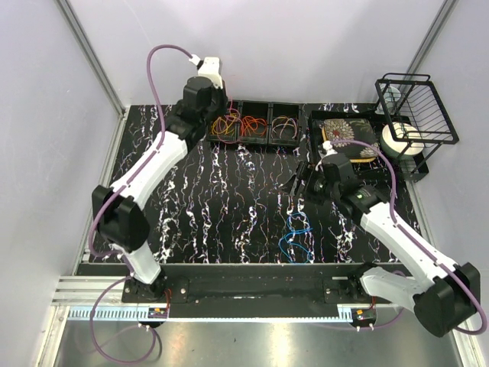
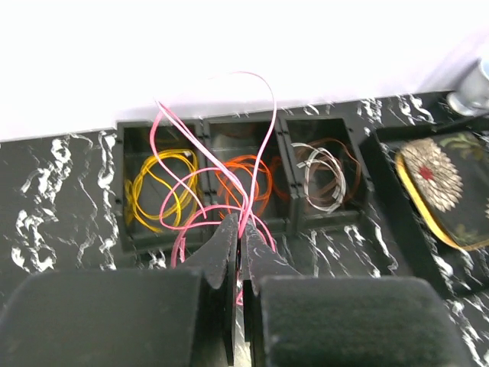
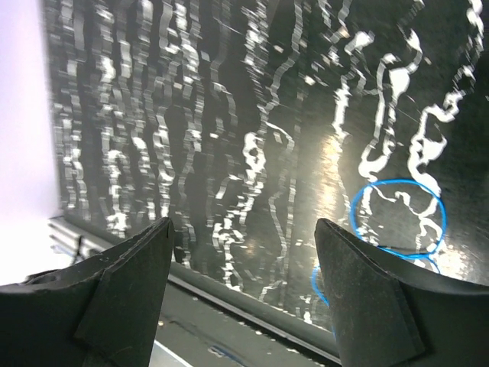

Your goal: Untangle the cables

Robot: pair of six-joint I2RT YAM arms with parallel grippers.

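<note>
**A:** Where did the left gripper (image 2: 240, 229) stand, and what did it hold?

**B:** At the 12 o'clock edge of the table (image 1: 229, 199). Its jaws were pressed fully together on a pink cable (image 2: 273, 103), whose loops rose above the row of compartments (image 2: 204, 153). The yellow cable (image 2: 164, 183) lay in the left compartment and the orange cable (image 2: 244, 180) in the middle one. In the wrist view the pink strands crossed in front of both.

**A:** How was the step best done?

**B:** It was probably a deposit. The loops needed to be kept above the filled compartments until release, since springy wire could snag its neighbours. Which compartment was meant could not be told.

**A:** And the right gripper (image 3: 241, 229)?

**B:** It was wide open and held nothing, well above the table just right of the centre. The blue cable (image 1: 296, 235) lay just beside it, toward 6 o'clock.

**A:** Room to move?

**B:** Open room lay from the centre toward 9 o'clock. The rear wall stood close behind the compartments at 12, and a tray (image 1: 317, 126) and wire rack (image 1: 416, 107) crowded 2 o'clock.
</note>
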